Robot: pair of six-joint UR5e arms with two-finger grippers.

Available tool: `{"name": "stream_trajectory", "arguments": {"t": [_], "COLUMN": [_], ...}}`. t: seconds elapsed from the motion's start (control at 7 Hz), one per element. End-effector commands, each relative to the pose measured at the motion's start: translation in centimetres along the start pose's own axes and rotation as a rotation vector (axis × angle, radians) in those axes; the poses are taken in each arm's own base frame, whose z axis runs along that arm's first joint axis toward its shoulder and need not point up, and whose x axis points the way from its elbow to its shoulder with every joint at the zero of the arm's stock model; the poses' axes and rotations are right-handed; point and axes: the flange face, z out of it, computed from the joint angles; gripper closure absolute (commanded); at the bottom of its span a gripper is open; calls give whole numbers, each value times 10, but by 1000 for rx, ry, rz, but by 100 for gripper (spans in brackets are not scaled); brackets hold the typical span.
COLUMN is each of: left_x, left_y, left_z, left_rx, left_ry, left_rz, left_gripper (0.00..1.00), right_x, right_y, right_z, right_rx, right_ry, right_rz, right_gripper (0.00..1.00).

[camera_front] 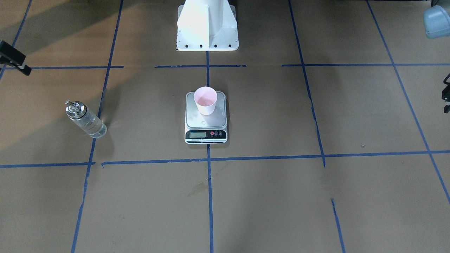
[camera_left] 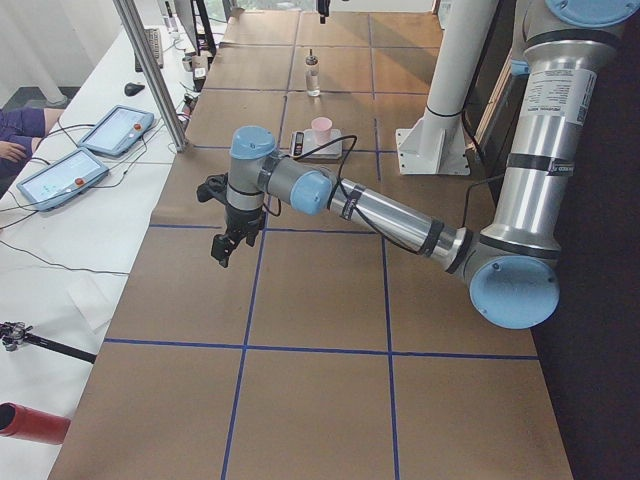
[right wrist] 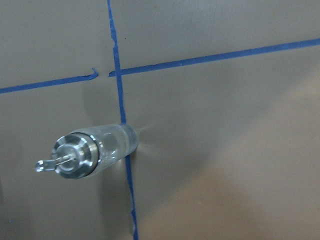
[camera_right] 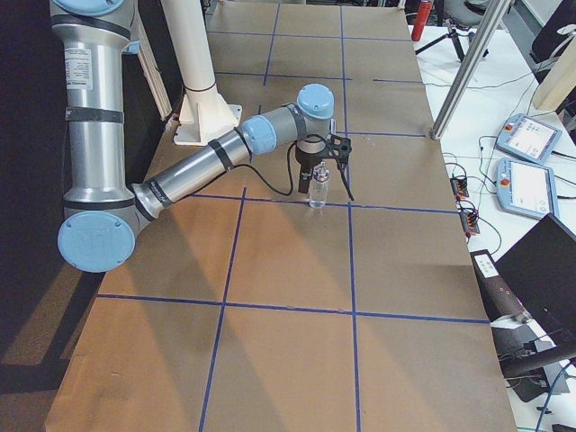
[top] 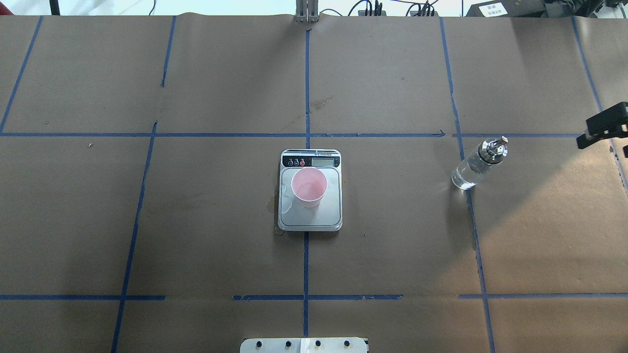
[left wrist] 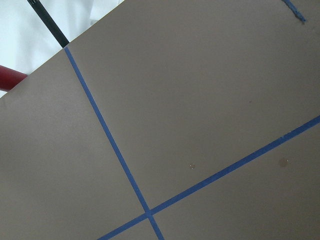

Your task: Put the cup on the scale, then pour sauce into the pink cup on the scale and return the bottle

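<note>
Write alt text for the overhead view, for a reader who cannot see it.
A pink cup stands on a steel kitchen scale at the middle of a brown table gridded with blue tape. A clear glass bottle with a metal cap stands to the right, on a tape line.

Nothing can be read with any certainty. The scale (camera_front: 206, 119) at the middle of the bench (camera_front: 316, 196) has a display (camera_front: 197, 134) with no legible digits. A line of print below it on the front strip (camera_front: 206, 140) is too small to make out. A white label (camera_left: 552, 95) on the left arm (camera_left: 400, 215) and a second label (camera_right: 79, 68) on the right arm (camera_right: 216, 157) carry fine, illegible print. A white sticker (top: 492, 8) on a black box (top: 522, 10) past the far right edge is blurred.
</note>
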Motion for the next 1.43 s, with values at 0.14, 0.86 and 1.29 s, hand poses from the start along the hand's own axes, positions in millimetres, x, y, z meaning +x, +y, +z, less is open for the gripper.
{"name": "stream_trajectory", "arguments": {"t": [0.14, 0.86, 1.29], "left_x": [-2, -88, -117], "left_y": [2, 92, 160], "left_z": [2, 65, 97], "left_rx": [-5, -162, -208], "left_ry": [2, 169, 227], "left_rz": [0, -250, -100], "left_gripper": [0, 0, 0], "right_x": [161, 197, 205], "right_y": [-49, -45, -36], "right_z": [-8, 7, 15], "right_rx": [20, -22, -42], "right_ry": [161, 317, 277], "right_rz": [-377, -379, -359], "right_gripper": [0, 0, 0]}}
